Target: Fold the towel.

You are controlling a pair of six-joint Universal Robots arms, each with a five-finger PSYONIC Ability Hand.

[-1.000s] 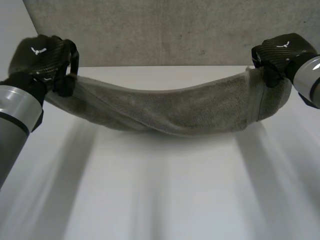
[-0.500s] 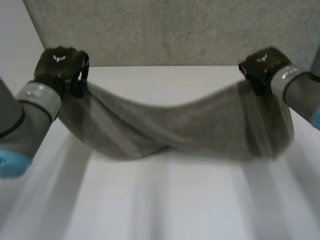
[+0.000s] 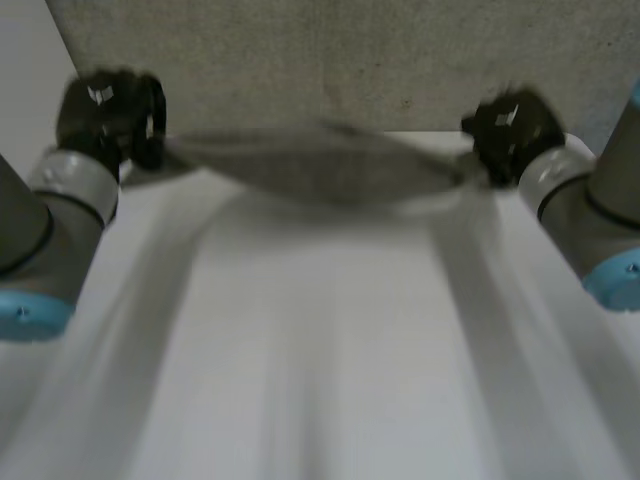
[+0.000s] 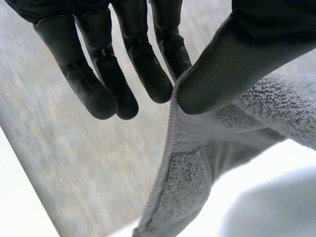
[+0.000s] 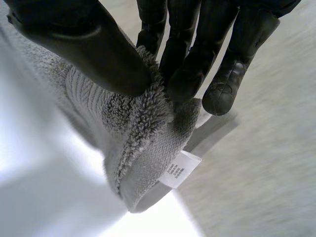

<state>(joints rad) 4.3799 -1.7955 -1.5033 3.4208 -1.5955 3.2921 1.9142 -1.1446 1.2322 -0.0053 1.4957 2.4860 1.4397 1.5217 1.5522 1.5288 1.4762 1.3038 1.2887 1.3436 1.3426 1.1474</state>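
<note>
Towel (image 3: 320,170) hangs stretched above the far edge of the bench (image 3: 320,380).
Left robot hand (image 3: 105,115) pinches one end, right robot hand (image 3: 510,125) the other.

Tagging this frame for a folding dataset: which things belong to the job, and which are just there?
Job: grey terry towel, stretched between the hands; left hand, pinching one end; right hand, pinching the other end.
Just there: white table; grey speckled wall behind.

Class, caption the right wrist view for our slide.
Right hand pinches a grey towel end, its white label showing.
</note>
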